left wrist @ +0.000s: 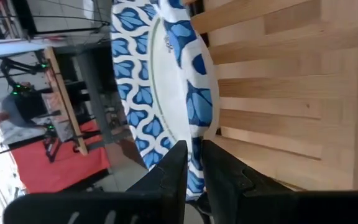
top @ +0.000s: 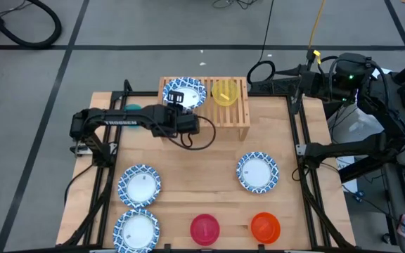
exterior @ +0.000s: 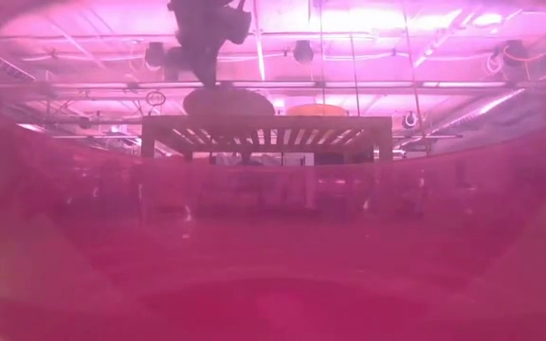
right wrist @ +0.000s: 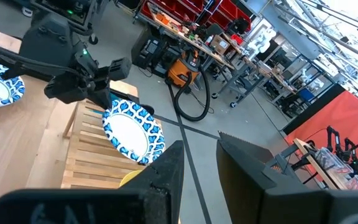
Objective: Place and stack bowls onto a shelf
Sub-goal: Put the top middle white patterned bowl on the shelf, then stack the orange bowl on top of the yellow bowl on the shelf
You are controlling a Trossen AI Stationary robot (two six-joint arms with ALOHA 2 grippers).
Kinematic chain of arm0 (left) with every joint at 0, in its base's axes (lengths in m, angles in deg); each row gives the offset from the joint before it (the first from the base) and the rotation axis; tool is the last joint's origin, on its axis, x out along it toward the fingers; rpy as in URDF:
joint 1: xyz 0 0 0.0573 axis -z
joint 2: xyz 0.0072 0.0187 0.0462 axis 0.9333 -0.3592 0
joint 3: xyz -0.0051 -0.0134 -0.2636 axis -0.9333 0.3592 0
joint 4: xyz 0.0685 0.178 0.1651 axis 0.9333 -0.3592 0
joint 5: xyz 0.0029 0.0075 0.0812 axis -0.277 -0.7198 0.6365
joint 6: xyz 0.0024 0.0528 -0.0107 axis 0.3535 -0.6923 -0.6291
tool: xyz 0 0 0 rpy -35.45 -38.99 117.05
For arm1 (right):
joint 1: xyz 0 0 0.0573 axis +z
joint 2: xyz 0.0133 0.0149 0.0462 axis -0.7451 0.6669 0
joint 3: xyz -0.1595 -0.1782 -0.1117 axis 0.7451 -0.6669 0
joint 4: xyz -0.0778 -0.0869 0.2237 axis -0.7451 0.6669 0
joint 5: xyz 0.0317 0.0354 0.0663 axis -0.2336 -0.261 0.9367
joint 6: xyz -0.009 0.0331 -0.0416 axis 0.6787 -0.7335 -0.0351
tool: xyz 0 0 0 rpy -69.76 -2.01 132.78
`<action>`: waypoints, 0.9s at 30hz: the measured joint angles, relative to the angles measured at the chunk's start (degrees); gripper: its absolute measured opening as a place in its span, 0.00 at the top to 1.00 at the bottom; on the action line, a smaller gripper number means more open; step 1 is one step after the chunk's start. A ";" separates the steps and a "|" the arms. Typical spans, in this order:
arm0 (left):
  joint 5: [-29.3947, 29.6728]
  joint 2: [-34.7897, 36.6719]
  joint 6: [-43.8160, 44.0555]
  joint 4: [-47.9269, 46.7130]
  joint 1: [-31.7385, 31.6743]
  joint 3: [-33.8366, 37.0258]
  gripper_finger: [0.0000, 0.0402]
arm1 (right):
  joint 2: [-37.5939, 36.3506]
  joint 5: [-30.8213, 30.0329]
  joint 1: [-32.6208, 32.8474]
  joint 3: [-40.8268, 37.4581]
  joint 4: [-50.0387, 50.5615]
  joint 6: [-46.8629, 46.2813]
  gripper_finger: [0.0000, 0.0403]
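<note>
Round dishes (top: 139, 185) with white centres and blue leaf-patterned rims; small plain bowls in yellow (top: 224, 92), red (top: 204, 228), orange (top: 265, 226); light wood slatted shelf (top: 233, 112); pale wooden counter (top: 202, 169).

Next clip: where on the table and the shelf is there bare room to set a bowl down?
The widest free patch is mid-table, between the two left blue-patterned dishes, the right dish and the shelf. The shelf's back is crowded: a dish under the left pincer, beside the yellow bowl. Its front slats are bare. The red bowl and orange bowl fill the near edge.
</note>
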 joint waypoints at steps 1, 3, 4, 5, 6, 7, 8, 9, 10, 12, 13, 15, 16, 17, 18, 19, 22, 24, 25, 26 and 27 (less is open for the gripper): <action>-0.02 0.00 0.05 0.00 0.24 -0.01 0.86 | 0.00 0.00 0.00 0.00 0.00 0.00 0.78; -0.01 0.01 0.51 0.00 0.64 -0.01 0.86 | 0.00 0.00 0.00 0.00 0.00 0.00 0.78; -0.02 0.00 0.55 0.00 0.85 -0.01 0.86 | 0.00 0.00 0.01 0.00 0.00 0.00 0.78; -0.03 0.02 0.62 0.00 1.04 -0.01 0.86 | 0.00 0.00 0.01 0.00 0.00 -0.01 0.78; -0.03 0.02 0.69 0.00 1.18 -0.01 0.86 | 0.00 0.00 0.02 0.00 0.00 0.00 0.78; -0.01 0.02 0.70 0.00 1.38 -0.01 0.86 | 0.00 0.00 0.01 0.00 0.00 0.00 0.78; -0.02 0.02 0.71 0.00 1.57 -0.01 0.86 | 0.00 0.00 0.01 0.00 0.00 -0.01 0.78; -0.02 0.02 0.72 -0.03 1.69 -0.05 0.86 | 0.00 -0.02 0.02 0.00 0.00 0.00 0.78; -0.03 0.02 0.73 -0.18 1.87 -0.25 0.86 | 0.00 -0.02 0.02 0.00 0.00 0.00 0.78; -0.01 0.02 0.85 -0.56 2.25 -1.50 0.86 | 0.00 -0.02 0.00 0.00 0.00 0.00 0.78; 0.02 0.02 0.85 -0.66 2.44 -2.48 0.86 | 0.00 -0.02 0.02 0.00 0.00 0.00 0.78; 0.15 0.06 1.17 -0.68 2.96 -4.93 0.86 | 0.00 -0.02 0.01 0.02 0.01 0.00 0.78; 0.15 0.06 1.80 -0.93 3.33 -6.51 0.86 | 0.00 -0.02 0.00 0.00 0.03 0.00 0.78; 0.09 0.06 2.53 -1.58 3.73 -8.35 0.86 | 0.00 -0.04 0.01 0.01 0.10 0.00 0.78; 0.08 0.06 3.53 -2.63 4.13 -10.47 0.86 | 0.00 -0.04 0.02 0.00 0.35 0.00 0.78; 0.04 0.06 4.90 -4.30 4.60 -12.82 0.86 | -0.13 -0.04 0.00 0.00 0.72 0.00 0.78; -1.01 0.08 10.34 -9.33 5.83 -19.89 0.86 | -0.70 -0.07 0.02 0.00 3.08 -1.24 0.78; -2.60 0.08 14.71 -12.87 6.49 -24.43 0.86 | -1.25 -0.18 0.01 0.02 5.36 -1.62 0.78; -3.52 0.08 16.40 -14.53 6.80 -26.60 0.86 | -1.51 -0.46 0.01 0.02 6.82 -1.41 0.78; -4.22 0.18 18.16 -16.30 7.10 -28.62 0.86 | -1.80 -1.13 0.02 0.02 8.10 -1.27 0.78; -4.68 0.64 19.99 -18.04 7.54 -30.24 0.86 | -2.07 -1.85 0.02 0.02 8.97 -1.44 0.78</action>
